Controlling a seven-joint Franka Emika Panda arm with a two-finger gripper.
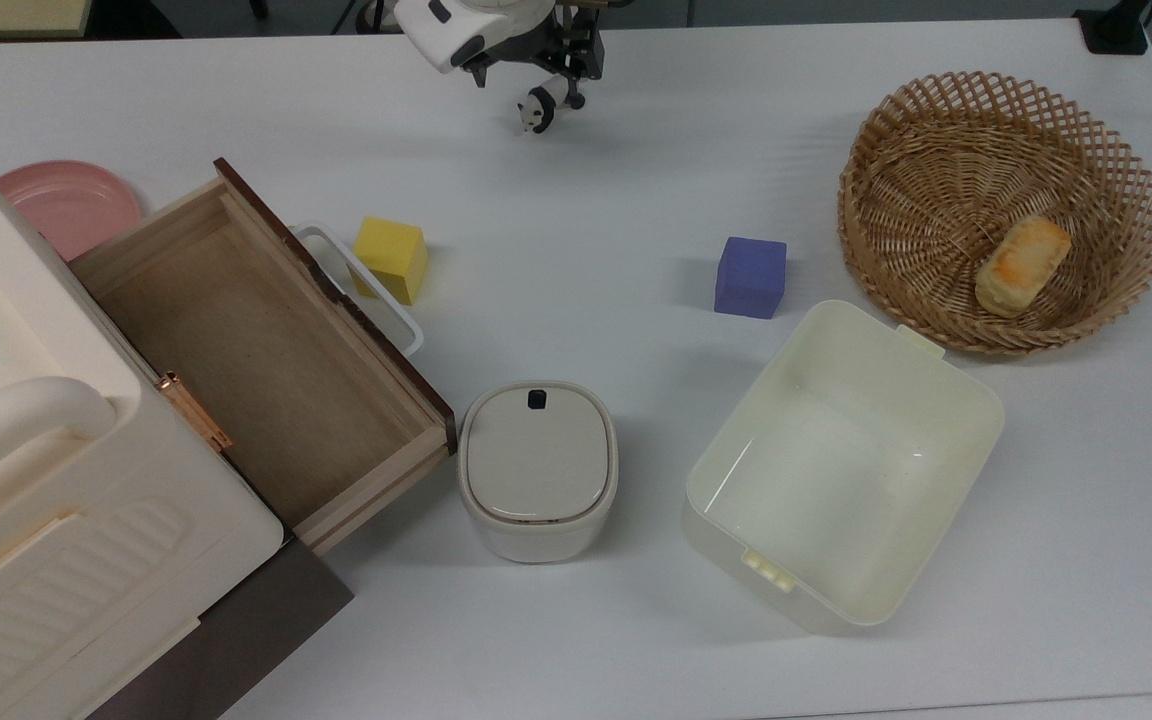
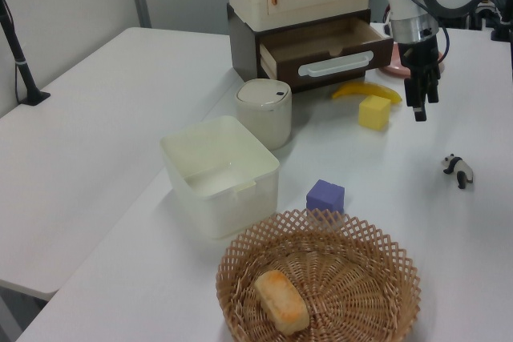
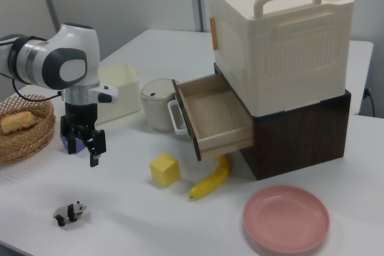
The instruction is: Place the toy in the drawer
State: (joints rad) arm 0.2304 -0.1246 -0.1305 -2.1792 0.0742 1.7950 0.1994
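The white Franka arm hangs with its wrist vertical, the black gripper (image 3: pixel 91 142) pointing straight down above the white table (image 1: pixel 576 620). In the right view its two fingers (image 3: pixel 95 153) stand a little apart with nothing between them; the tips are well clear of the tabletop.

The toy (image 3: pixel 68 213), a tiny glossy black-and-white panda on four legs, stands on the table at about 7 o'clock from the gripper in the right view, and at 4 o'clock from it in the left view (image 2: pixel 458 170). In the top view it shows just below the gripper body at 12 o'clock of the table (image 1: pixel 541 107).

The drawer (image 1: pixel 266 360) is a long box of pale, matt wood with a dark brown front panel and a white loop handle (image 1: pixel 376 300); it is pulled out and open under a cream ribbed plastic case (image 3: pixel 279 40).

Between toy and drawer sits a yellow cube (image 1: pixel 391 258), just beside the handle, and a curved banana (image 3: pixel 211 179) lies near it. A purple cube (image 1: pixel 751 277) stands at the table's centre, at 3 o'clock from the yellow one in the top view. A rounded lidded canister (image 1: pixel 537 470), a smooth cream plastic bin (image 1: pixel 976 400) and a woven wicker basket (image 1: pixel 876 130) holding a golden bread roll (image 1: pixel 1022 263) lie farther off. A pink plate (image 3: pixel 285 219) rests by the case.
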